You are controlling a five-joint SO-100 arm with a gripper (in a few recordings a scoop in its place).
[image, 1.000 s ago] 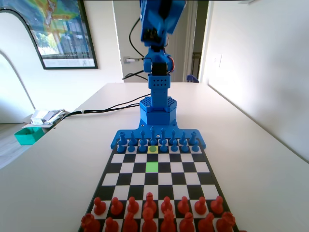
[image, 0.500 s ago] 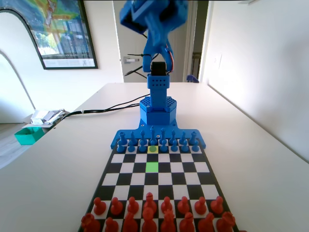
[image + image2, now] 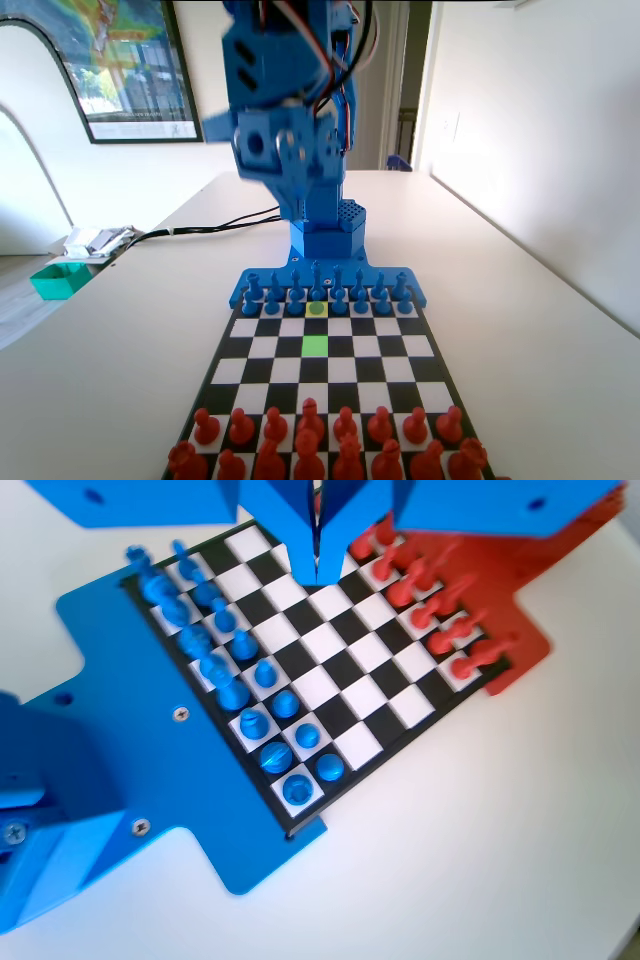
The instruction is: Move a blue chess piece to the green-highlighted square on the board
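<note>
The board [image 3: 385,370] lies lengthwise in the fixed view. Its green-highlighted square [image 3: 315,346] is bare, two rows in front of the blue pieces. A blue chess piece [image 3: 316,307], a short pawn, stands on the yellow square just behind it, in the row of blue pawns. The blue arm [image 3: 285,130] hangs blurred high above the board's far end. In the wrist view my gripper [image 3: 318,575] is well above the board [image 3: 370,670], over its middle cells. Its jaws are pressed together and hold nothing. Blue pawns [image 3: 285,702] line the near side.
Red pieces [image 3: 310,440] fill the two rows nearest the fixed camera and show as red pieces [image 3: 440,600] at the far side of the wrist view. A green tray [image 3: 60,280] and black cables [image 3: 220,225] lie left of the arm's base.
The arm has swung from upright down and forward, toward the left of the fixed view. No piece has moved.
</note>
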